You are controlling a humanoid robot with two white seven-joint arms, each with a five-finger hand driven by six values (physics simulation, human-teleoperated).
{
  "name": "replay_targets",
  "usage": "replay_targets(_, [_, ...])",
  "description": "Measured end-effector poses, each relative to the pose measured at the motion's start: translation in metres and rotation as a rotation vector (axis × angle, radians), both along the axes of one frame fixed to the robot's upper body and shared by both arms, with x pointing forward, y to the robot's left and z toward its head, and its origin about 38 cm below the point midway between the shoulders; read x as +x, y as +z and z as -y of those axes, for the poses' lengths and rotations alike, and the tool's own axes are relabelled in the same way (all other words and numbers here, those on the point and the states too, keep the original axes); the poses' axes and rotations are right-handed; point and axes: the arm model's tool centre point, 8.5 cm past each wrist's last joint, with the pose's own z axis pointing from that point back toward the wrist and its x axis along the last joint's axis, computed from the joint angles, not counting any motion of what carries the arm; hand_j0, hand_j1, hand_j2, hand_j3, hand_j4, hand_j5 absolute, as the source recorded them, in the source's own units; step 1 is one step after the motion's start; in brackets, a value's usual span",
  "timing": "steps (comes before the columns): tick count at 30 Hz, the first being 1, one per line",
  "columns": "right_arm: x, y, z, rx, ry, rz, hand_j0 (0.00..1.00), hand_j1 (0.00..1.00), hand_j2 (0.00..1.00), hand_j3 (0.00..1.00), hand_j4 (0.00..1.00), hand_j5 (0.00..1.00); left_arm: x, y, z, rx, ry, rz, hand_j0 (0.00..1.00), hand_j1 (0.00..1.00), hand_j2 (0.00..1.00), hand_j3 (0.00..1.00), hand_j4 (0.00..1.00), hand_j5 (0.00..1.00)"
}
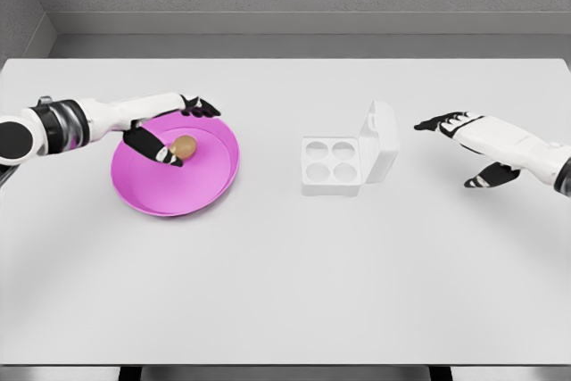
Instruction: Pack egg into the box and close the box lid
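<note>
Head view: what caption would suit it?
Left robot hand reaches the egg in a pink bowl beside the open box.

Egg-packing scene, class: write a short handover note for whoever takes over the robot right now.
Left hand: over the pink bowl, fingers spread around the egg, no clear grasp yet.
Right hand: open, hovering right of the box, holding nothing.
Egg lies in the bowl. The box stands mid-table, lid up, all four cups empty.
Done: nothing packed.
Left: grasp the egg, set it in a cup, close the lid.
</note>
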Motion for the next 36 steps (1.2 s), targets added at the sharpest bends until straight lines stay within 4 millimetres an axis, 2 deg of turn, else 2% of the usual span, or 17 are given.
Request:
replay_targets(2, [0.001, -0.003, 0.0, 0.003, -0.004, -0.004, 1.0, 1.0, 1.0, 1.0, 1.0, 1.0, 0.004, 0.004, -0.003, 0.025, 0.008, 0.007, 0.82, 0.82, 0.82, 0.82, 0.82, 0.82])
replay_targets(10, [0.002, -0.006, -0.001, 0.013, -0.008, -0.011, 1.0, 1.0, 1.0, 1.0, 1.0, 1.0, 0.008, -0.015, -0.005, 0.147, 0.026, 0.032, 0.81, 0.81, 0.81, 0.81, 0.81, 0.81])
replay_targets(14, [0.002, -0.006, -0.001, 0.014, -0.01, -0.009, 1.0, 1.0, 1.0, 1.0, 1.0, 1.0, 0.01, -0.022, 0.002, 0.202, 0.022, 0.067, 0.81, 0.81, 0.81, 0.81, 0.81, 0.81])
replay_targets(21, [0.011, -0.004, 0.005, 0.006, -0.03, -0.009, 1.0, 1.0, 1.0, 1.0, 1.0, 1.0, 0.012, -0.03, 0.01, 0.235, 0.018, 0.087, 0.8, 0.8, 0.8, 0.8, 0.8, 0.8])
replay_targets(27, [0.011, -0.015, 0.004, 0.008, -0.033, -0.033, 1.0, 1.0, 1.0, 1.0, 1.0, 1.0, 0.015, -0.035, 0.014, 0.237, 0.02, 0.083, 0.79, 0.79, 0.79, 0.79, 0.79, 0.79])
replay_targets(36, [0.011, -0.016, 0.007, 0.009, -0.042, -0.039, 1.0, 1.0, 1.0, 1.0, 1.0, 1.0, 0.018, -0.042, 0.017, 0.229, 0.027, 0.067, 0.77, 0.77, 0.77, 0.77, 0.77, 0.77])
